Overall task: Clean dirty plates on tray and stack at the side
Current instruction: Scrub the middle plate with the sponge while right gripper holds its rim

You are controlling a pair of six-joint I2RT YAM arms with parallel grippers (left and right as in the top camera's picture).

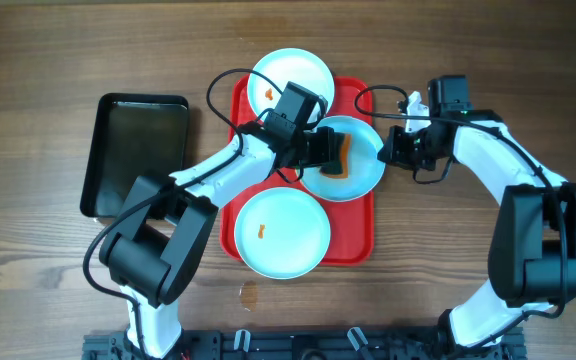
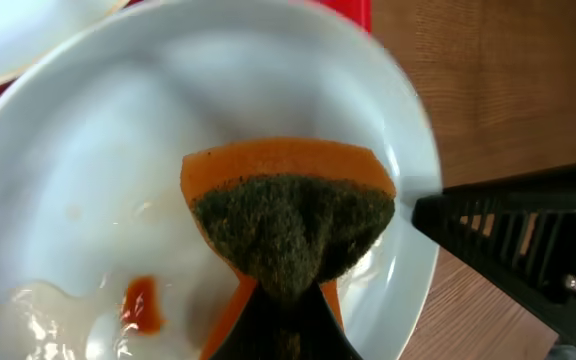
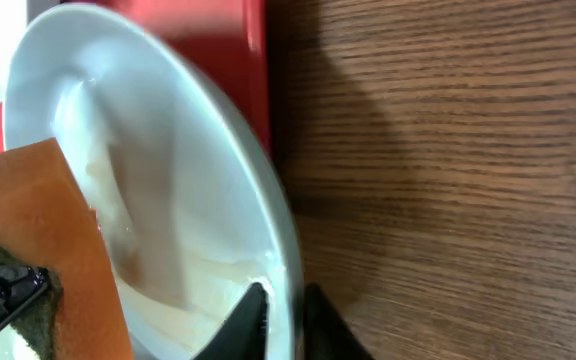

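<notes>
Three pale blue-white plates are on or over the red tray [image 1: 353, 245]. The middle plate [image 1: 363, 170] is tilted at the tray's right edge. My right gripper [image 1: 386, 150] is closing on its rim [image 3: 286, 270]. My left gripper [image 1: 330, 150] is shut on an orange and dark green sponge [image 2: 288, 215] pressed on this plate [image 2: 88, 180], beside an orange-red smear [image 2: 140, 300]. The far plate [image 1: 303, 72] has an orange speck [image 1: 269, 95]. The near plate [image 1: 283, 232] has a speck [image 1: 262, 233].
A smaller black rectangular tray [image 1: 136, 150] lies left of the red one. Bare wooden table [image 1: 448, 260] lies to the right of the red tray. A small stain [image 1: 249, 293] marks the table near the front.
</notes>
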